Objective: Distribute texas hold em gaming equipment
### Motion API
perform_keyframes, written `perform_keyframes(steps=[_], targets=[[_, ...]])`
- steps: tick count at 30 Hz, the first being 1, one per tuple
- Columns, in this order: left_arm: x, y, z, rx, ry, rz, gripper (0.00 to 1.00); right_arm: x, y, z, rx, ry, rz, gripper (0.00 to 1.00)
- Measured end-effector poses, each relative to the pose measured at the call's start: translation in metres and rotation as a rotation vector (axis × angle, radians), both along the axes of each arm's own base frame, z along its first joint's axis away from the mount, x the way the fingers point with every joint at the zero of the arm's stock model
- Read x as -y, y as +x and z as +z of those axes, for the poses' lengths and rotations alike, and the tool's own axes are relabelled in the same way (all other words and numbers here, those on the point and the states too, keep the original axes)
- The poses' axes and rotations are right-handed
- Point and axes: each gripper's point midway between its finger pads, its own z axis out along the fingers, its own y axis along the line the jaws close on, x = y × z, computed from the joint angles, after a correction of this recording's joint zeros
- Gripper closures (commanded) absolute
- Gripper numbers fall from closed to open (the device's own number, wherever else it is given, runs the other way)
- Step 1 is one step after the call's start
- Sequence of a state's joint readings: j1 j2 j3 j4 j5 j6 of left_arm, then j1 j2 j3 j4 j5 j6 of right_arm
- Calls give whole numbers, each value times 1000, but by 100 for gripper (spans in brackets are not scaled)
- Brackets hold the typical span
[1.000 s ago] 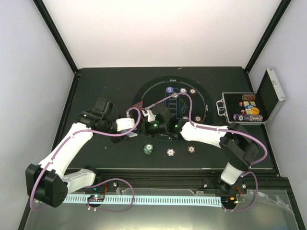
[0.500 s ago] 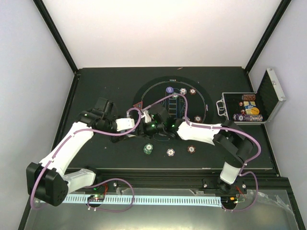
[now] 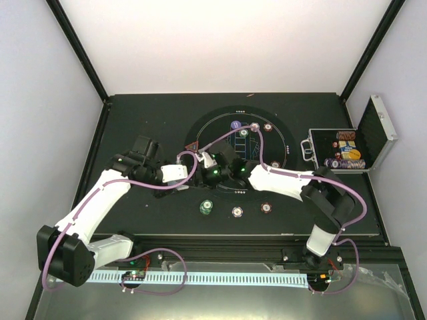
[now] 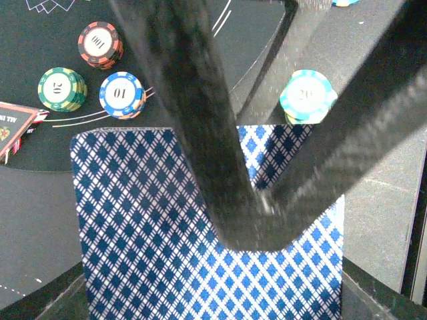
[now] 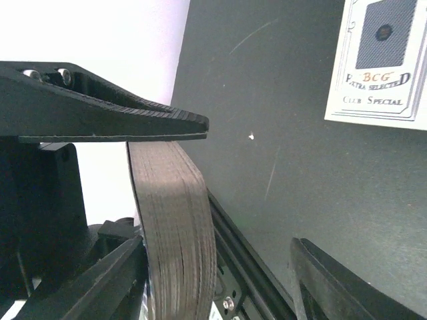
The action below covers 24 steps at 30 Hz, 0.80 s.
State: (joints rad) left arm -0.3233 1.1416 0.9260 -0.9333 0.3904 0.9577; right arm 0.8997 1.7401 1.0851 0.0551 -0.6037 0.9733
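Observation:
My left gripper (image 3: 189, 175) is shut on a deck of playing cards (image 4: 167, 233) with blue diamond backs, left of the mat's centre. My right gripper (image 3: 208, 162) meets it there, its dark fingers (image 4: 200, 133) lying across the top card. In the right wrist view the deck's edge (image 5: 175, 227) stands against one finger, with a wide gap to the other, so the right gripper (image 5: 220, 247) is open. A green chip (image 3: 206, 208), a white chip (image 3: 237, 211) and a brown-red chip (image 3: 265, 208) lie near the front. A purple button (image 3: 235, 125), a white button (image 3: 254, 125) and a red triangle (image 3: 192, 147) rest on the mat.
The round black mat (image 3: 200, 127) covers the table's middle. The open silver case (image 3: 340, 152) with chips stands at the right edge. Chip stacks (image 4: 100, 44) lie beyond the deck, and a white printed card (image 5: 383, 60) rests on the table.
The right gripper has stayed in place at the deck and its jaws have narrowed slightly. The left arm holds still with the deck.

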Motion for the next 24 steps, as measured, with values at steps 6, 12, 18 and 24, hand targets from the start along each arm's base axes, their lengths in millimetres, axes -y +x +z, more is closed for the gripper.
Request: perform_keyframes(steps=[6, 12, 18, 24], targets=[[-1, 1, -1, 4, 8, 4, 98, 13, 7, 4, 14, -12, -22, 44], [-2, 1, -3, -2, 17, 7, 99, 17, 8, 3, 14, -15, -34, 36], [-2, 1, -9, -31, 26, 7, 98, 4, 3, 9, -10, 33, -16, 34], [-6, 0, -12, -46, 40, 16, 98, -16, 2, -6, -52, 44, 10, 36]])
